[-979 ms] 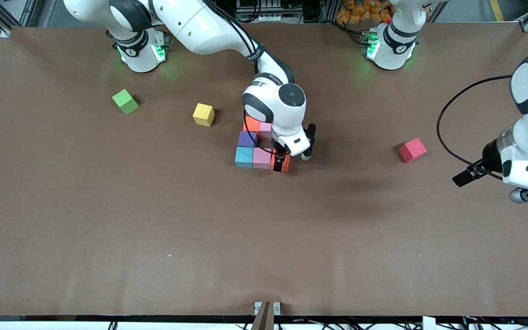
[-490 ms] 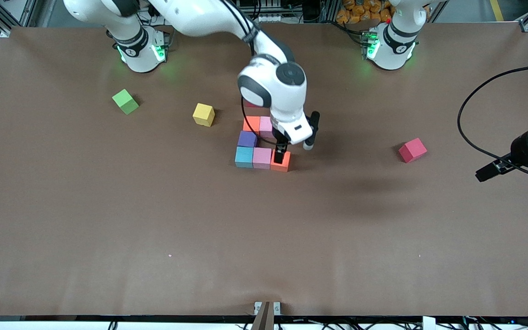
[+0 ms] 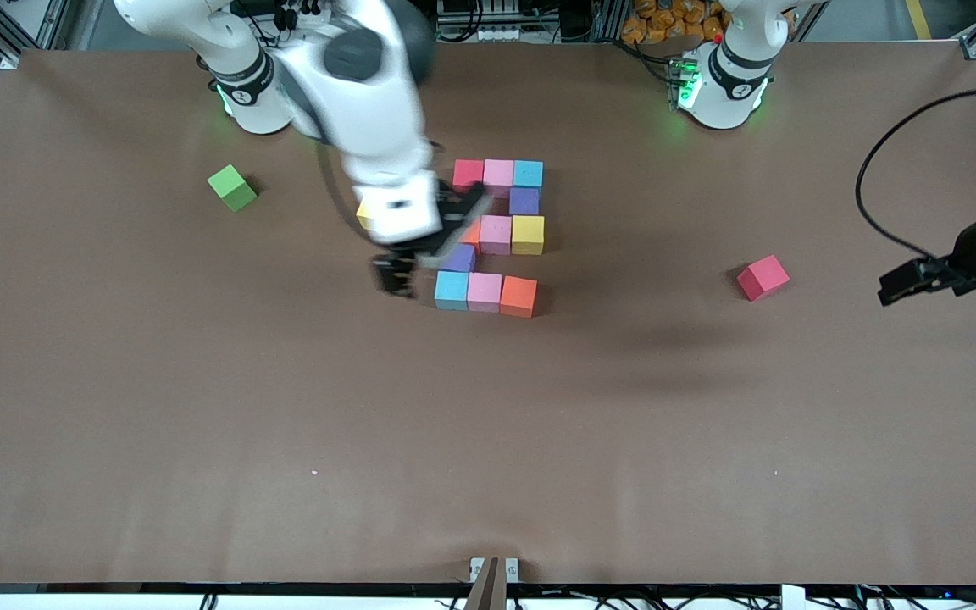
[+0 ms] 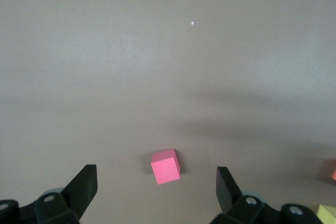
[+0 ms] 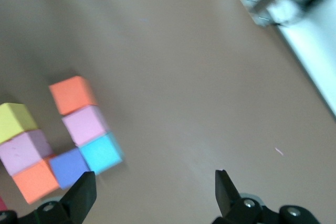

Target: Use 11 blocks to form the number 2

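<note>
Green cube (image 3: pixel 232 187) sat loose toward the right arm's end of the tabletop (image 3: pixel 200 407), not part of the job. Right tool (image 3: pixel 393 277) hung over bare tabletop just beside the blue corner block, jaws wide open, holding nothing. A second yellow cube (image 3: pixel 362 215) peeked out under that arm.

The number 2 (image 3: pixel 495 235) lay mid-tabletop and read complete: red, pink, blue in the row farthest from the front camera, then purple, then orange-pink-yellow, purple, and blue-pink-orange nearest. The blocks (image 3: pixel 485 291) sat touching.

A spare pink-red cube (image 3: pixel 762 277) lay well apart toward the left arm's end. Left tool (image 4: pixel 157 184) waited above it, jaws wide open, empty.

Cubes looked light, stiff, matte, so probably grippy. Best hold: two opposite flat faces, squared up; a nudge could shift neighbours.
</note>
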`<action>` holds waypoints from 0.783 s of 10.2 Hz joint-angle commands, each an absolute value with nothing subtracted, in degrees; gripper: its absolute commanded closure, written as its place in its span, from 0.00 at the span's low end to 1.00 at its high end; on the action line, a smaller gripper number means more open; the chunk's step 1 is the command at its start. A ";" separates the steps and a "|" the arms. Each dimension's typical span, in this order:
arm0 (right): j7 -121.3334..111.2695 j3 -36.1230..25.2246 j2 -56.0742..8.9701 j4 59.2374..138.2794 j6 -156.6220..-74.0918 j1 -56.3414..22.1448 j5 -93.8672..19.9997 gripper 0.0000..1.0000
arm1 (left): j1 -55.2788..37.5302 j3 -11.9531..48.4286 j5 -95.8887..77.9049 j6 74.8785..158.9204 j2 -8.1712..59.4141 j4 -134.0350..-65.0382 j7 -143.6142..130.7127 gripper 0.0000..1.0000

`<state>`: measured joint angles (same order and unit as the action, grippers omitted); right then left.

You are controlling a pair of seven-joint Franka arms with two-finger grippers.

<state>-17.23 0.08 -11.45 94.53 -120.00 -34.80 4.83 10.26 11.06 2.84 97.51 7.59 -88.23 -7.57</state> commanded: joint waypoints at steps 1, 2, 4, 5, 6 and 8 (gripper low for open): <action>-16.79 1.32 -2.84 99.40 -115.78 -27.54 3.78 0.00 | 10.28 11.16 0.36 94.24 3.53 -89.30 -5.63 0.00; -16.79 1.75 -0.46 99.49 -113.58 -23.42 3.78 0.00 | 10.20 11.51 0.18 93.78 2.65 -89.64 -5.54 0.00; -16.79 4.81 1.84 99.06 -109.27 -13.94 3.78 0.00 | 9.84 12.65 0.18 92.64 2.46 -90.26 -6.67 0.00; -16.79 9.01 2.11 97.57 -105.94 -6.23 3.78 0.00 | 9.15 14.05 0.52 92.72 2.55 -90.00 -8.16 0.00; -16.18 11.14 2.28 96.34 -103.56 -1.63 3.78 0.00 | 9.49 16.41 0.88 92.72 2.46 -90.09 -11.74 0.00; -13.20 10.99 3.07 95.01 -101.00 2.18 4.04 0.00 | 9.58 16.79 1.23 92.81 2.55 -90.09 -11.95 0.00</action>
